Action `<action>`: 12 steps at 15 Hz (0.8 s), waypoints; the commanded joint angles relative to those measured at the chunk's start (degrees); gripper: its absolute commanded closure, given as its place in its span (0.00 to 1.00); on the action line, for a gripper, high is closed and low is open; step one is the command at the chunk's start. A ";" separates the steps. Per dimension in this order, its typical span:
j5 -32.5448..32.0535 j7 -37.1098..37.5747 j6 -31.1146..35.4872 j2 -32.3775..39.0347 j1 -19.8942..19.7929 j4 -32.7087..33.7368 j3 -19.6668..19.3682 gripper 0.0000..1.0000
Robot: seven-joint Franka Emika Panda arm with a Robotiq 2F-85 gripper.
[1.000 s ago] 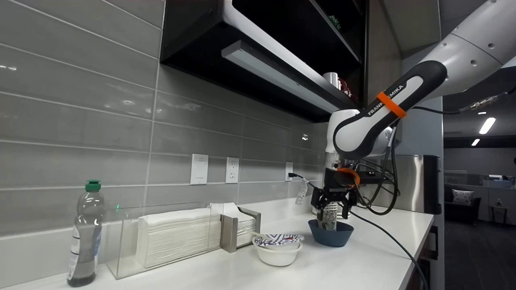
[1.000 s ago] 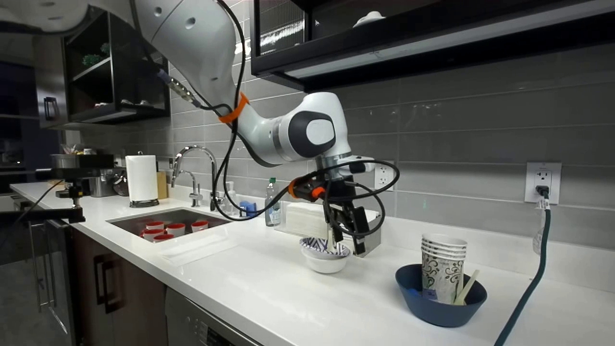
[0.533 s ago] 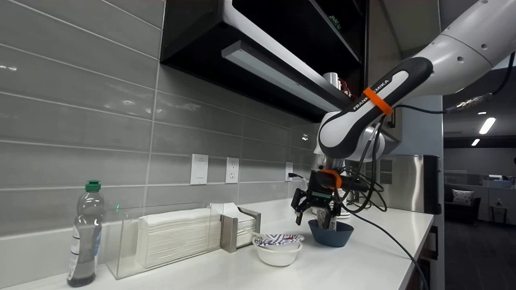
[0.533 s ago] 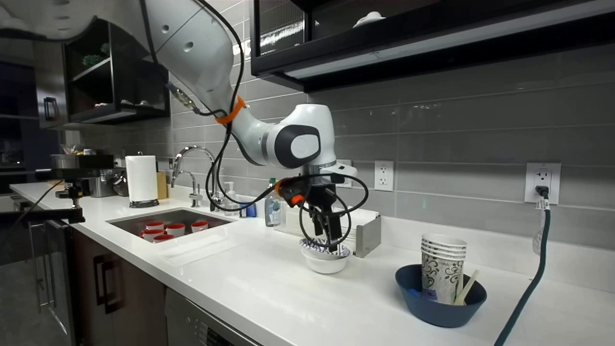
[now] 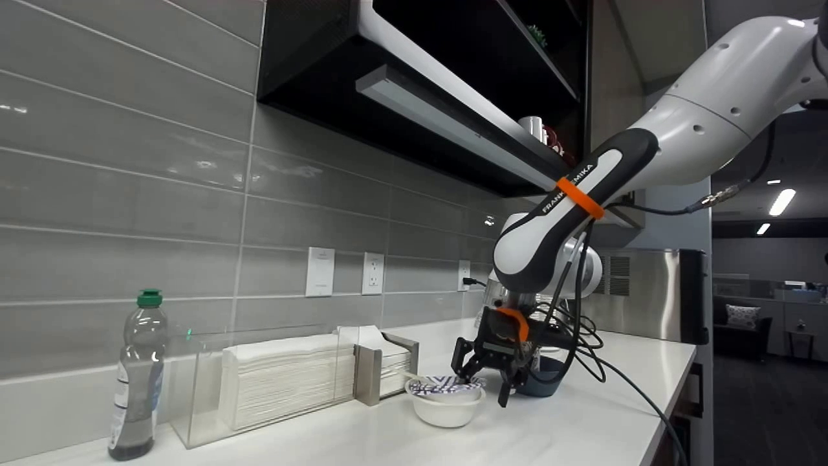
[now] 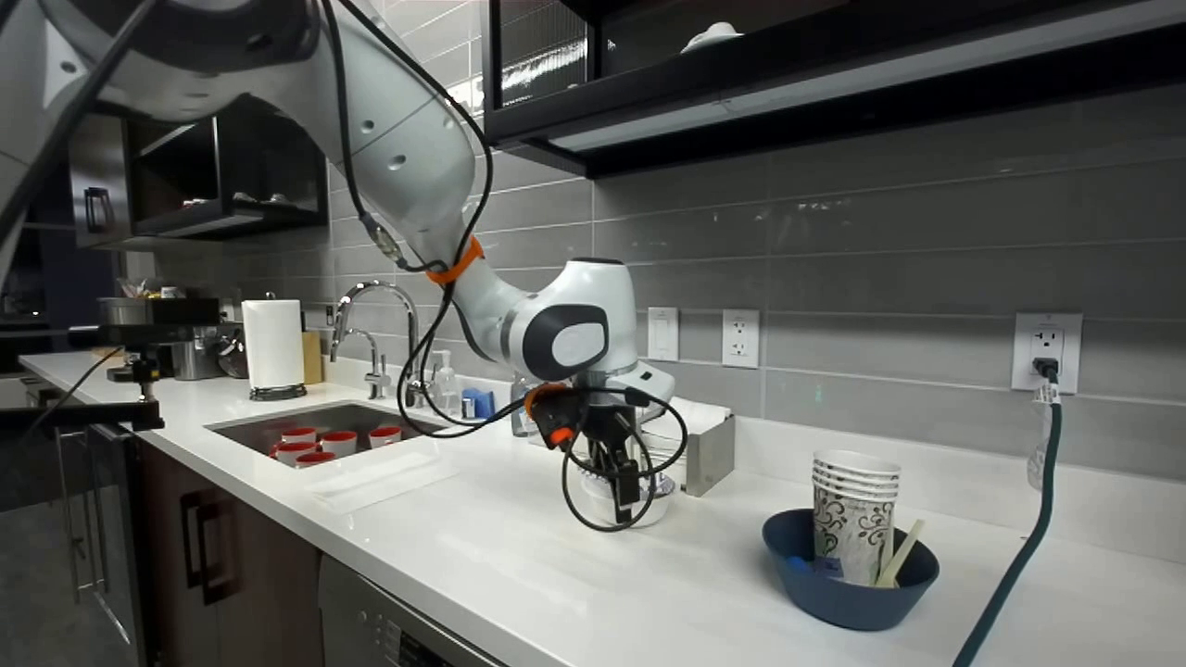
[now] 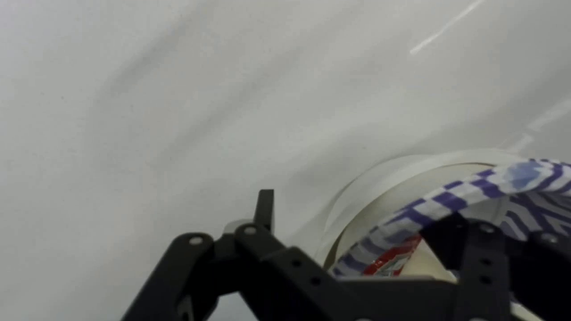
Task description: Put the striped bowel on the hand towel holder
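Note:
The bowl with purple-and-white stripes (image 5: 440, 386) sits tilted inside a white bowl (image 5: 446, 415) on the counter. In the wrist view its patterned rim (image 7: 450, 200) crosses the lower right, with a red packet and a pale utensil inside. My gripper (image 5: 482, 392) is open and low at the bowls. In the wrist view one finger is over the striped bowl's inside and the other is outside both bowls. In an exterior view the gripper and cables (image 6: 623, 500) hide most of the striped bowl. The hand towel holder (image 5: 368, 377), clear with metal ends, holds white towels beside the bowls.
A blue bowl (image 6: 851, 602) with paper cups (image 6: 854, 519) stands along the counter. A bottle with a green cap (image 5: 137, 382) stands by the holder's far end. A sink (image 6: 417, 424) holds red cups. A black shelf (image 5: 310, 71) overhangs the counter. Loose cables hang round the gripper.
My gripper has come down and across to the bowls, leftward in both exterior views. It has begun to close but is still mostly open. The bowls and holder have not moved.

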 commanded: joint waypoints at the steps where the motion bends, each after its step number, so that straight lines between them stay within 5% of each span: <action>1: 1.83 0.36 2.75 2.35 0.55 0.87 -0.62 0.47; 8: 2.43 0.36 5.39 2.17 0.34 0.60 -1.26 0.95; 12: 6.46 -0.03 2.29 -0.05 -0.74 1.85 -0.46 0.97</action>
